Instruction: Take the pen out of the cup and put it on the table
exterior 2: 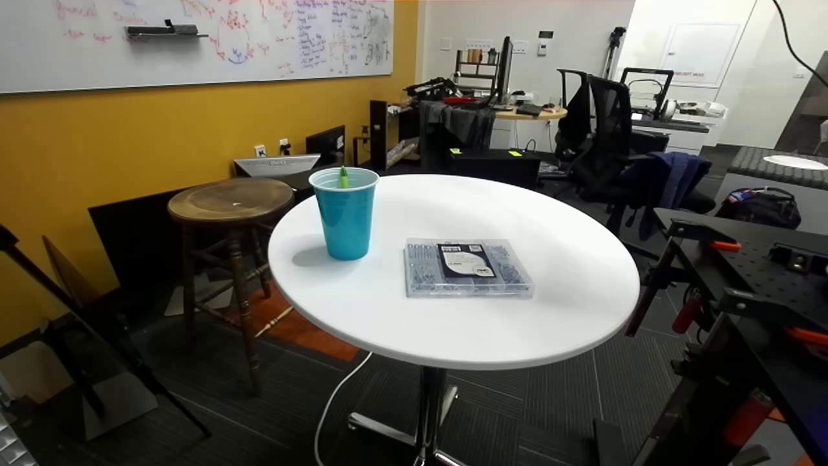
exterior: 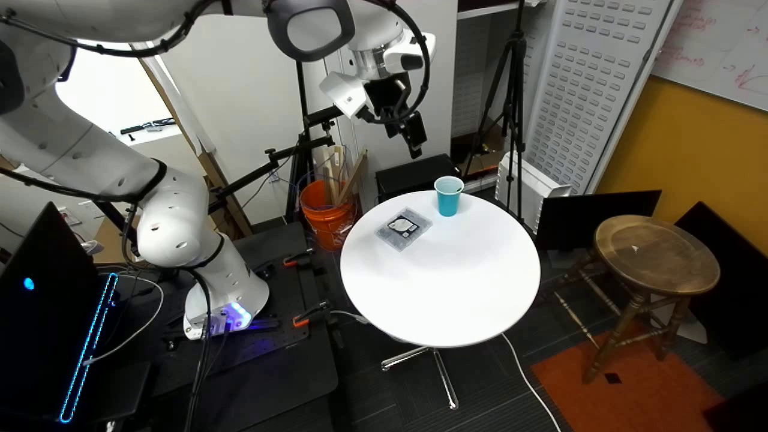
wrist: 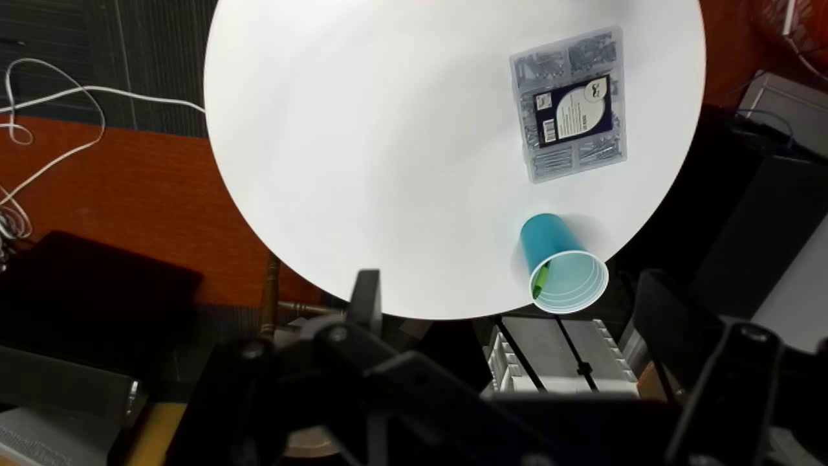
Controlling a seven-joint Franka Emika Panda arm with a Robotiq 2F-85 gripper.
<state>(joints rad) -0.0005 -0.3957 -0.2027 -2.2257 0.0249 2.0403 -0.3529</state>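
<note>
The teal cup [exterior: 448, 197] stands upright near the edge of the round white table [exterior: 444, 288]; it also shows in an exterior view [exterior 2: 349, 223] and in the wrist view [wrist: 548, 236]. The green pen [wrist: 541, 280] leans against the cup's inner wall in the wrist view. Its tip [exterior 2: 343, 177] shows just at the rim in an exterior view; its lower part is hidden. My gripper [exterior: 414, 135] hangs in the air above the table's far edge, apart from the cup. In the wrist view its two fingers [wrist: 508, 291] are wide apart with nothing between them.
A flat clear case of screws [exterior: 403, 228] lies on the table beside the cup; it also shows in the wrist view [wrist: 572, 107]. A brown wooden stool [exterior: 657, 255], a black tripod [exterior: 513, 90] and an orange bucket [exterior: 327, 210] stand around the table.
</note>
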